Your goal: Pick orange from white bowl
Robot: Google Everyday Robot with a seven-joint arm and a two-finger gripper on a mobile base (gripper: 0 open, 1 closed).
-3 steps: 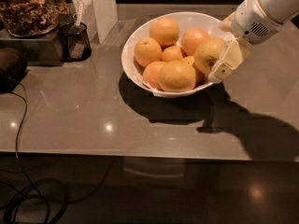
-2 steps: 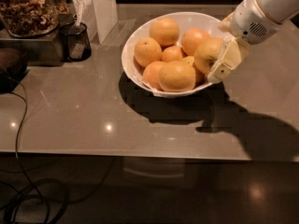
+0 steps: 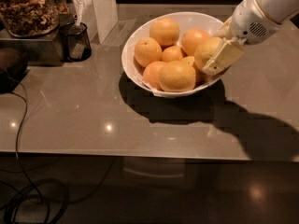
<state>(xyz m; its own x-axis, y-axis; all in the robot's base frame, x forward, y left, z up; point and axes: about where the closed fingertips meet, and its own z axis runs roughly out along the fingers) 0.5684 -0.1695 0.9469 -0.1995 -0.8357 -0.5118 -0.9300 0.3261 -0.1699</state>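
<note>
The white bowl (image 3: 127,59) stands on the grey counter and holds several oranges. The orange (image 3: 203,49), paler and more yellow than the rest, lies at the bowl's right side, against the rim. My gripper (image 3: 212,54) reaches in from the upper right. One cream finger (image 3: 224,56) lies across the orange's near right side, and the other is behind it at the far rim. The fingers are closing on the orange, which still rests among the others in the bowl.
A black mesh cup (image 3: 77,41) and a glass jar of nuts (image 3: 28,8) stand at the back left beside a white upright panel (image 3: 103,8). A black cable (image 3: 21,125) hangs over the counter's left front edge. The arm's shadow covers the right counter.
</note>
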